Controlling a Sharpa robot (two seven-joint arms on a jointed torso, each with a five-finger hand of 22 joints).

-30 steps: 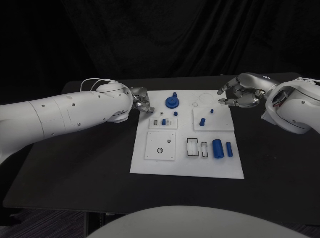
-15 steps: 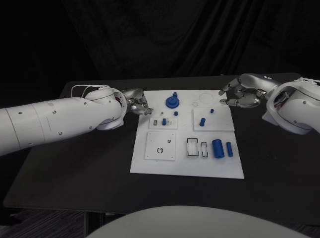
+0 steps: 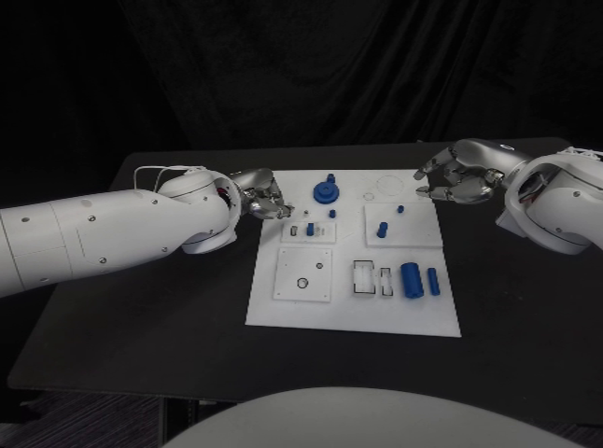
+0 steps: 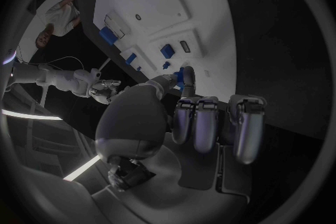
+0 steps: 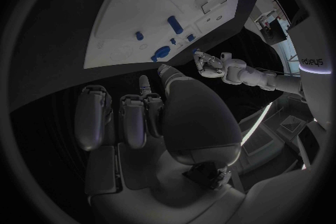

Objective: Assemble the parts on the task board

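Left hand (image 3: 261,200) at task board (image 3: 315,313) far-left edge, fingers curled in, nothing held. Board mid-worktop (image 3: 140,317); blue parts (image 3: 411,279) standing or lying on it, round one (image 3: 326,193) near far edge. Right hand (image 3: 453,183) off far-right corner, curled, holding nothing.

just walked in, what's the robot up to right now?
Board assembly, with nothing in hand yet. The left hand hovers at the far left corner of the task board, fingers curled and empty. The right hand hovers off the far right corner, also curled and empty. Blue parts sit on the board: a round piece at the far end, a big cylinder nearer the robot.
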